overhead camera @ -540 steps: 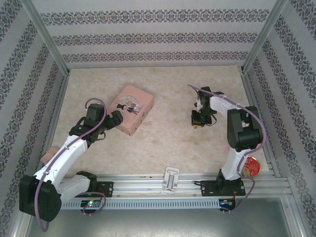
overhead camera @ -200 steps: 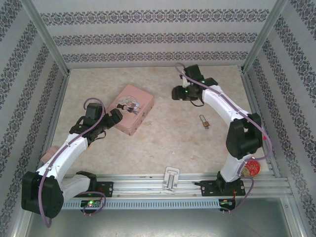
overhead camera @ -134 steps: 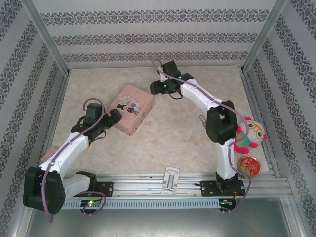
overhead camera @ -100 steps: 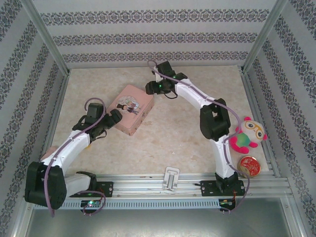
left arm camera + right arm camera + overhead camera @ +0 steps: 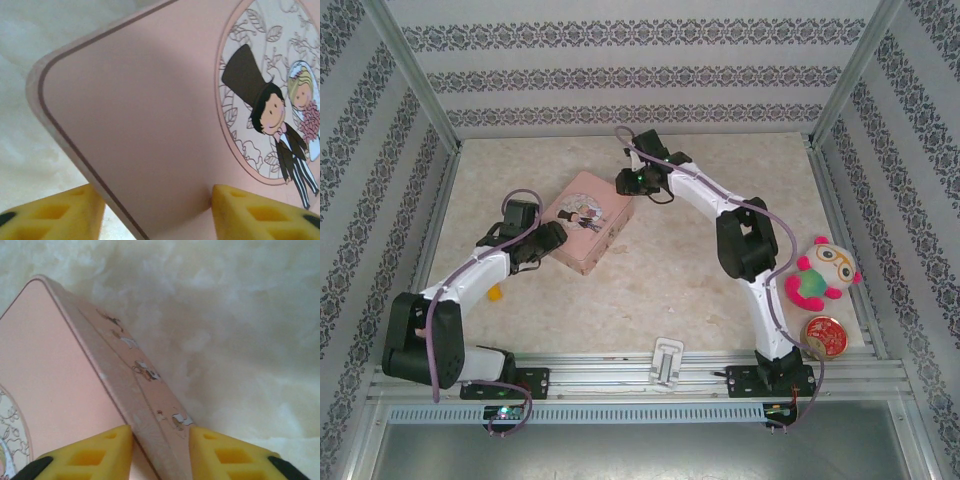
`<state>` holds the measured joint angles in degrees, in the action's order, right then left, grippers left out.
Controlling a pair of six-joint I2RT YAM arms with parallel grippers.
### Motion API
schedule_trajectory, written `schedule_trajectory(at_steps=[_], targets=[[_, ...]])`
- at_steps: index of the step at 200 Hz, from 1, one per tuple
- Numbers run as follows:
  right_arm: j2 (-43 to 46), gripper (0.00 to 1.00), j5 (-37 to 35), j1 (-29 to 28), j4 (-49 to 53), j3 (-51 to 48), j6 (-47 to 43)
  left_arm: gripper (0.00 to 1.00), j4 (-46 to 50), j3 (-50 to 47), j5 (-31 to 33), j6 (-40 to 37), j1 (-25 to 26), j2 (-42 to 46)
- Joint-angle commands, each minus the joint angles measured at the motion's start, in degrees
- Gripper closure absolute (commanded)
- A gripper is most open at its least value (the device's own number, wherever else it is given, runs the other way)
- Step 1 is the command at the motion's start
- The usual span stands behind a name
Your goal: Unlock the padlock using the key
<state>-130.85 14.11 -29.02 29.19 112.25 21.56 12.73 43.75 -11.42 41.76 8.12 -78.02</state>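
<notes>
Pink tin [image 5: 588,222] w/ cartoon couple print

Padlock & key: can't tell spot, pose or locked/unlocked state for either atm; neither is what's btwn the fingers, since L gripper [image 5: 155,194] sits astride a corner of the tin [image 5: 585,222] & R gripper [image 5: 160,432] is part-open over its rim.

In the left wrist view the pink tin [image 5: 150,115] runs past the right and lower edges, and the bride [image 5: 305,110] on its lid is cut at the right. The lower edge cuts the yellow fingers [image 5: 55,215] of the left claw [image 5: 155,212], so whether they press the tin cannot be told. It is the same for the right claw [image 5: 160,447], where the prints [image 5: 145,374] on the tin's side are blurred. From above, an orange thing [image 5: 496,293], half under the left arm [image 5: 470,275], is too small to tell.
</notes>
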Motion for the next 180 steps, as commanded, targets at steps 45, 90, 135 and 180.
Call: schedule_trajectory(at_steps=[45,90,135,180], targets=[[19.46,0.67,-8.28,-1.29,-2.03,-28.22,9.06,0.57,-10.16,5.52,-13.64,-1.64,0.12,-8.99],[31.77,0.66,-16.03,-1.31,-4.61,-44.04,14.76,0.57,-13.22,9.74,-18.07,-0.71,3.3,-16.17],[38.3,0.67,-18.1,-0.22,-6.61,-51.37,16.85,0.57,-14.71,13.25,-18.65,0.11,6.5,-19.77],[40.64,0.66,-18.54,0.71,-5.85,-52.18,16.5,0.53,-14.39,13.52,-18.05,0.52,6.79,-19.3]])
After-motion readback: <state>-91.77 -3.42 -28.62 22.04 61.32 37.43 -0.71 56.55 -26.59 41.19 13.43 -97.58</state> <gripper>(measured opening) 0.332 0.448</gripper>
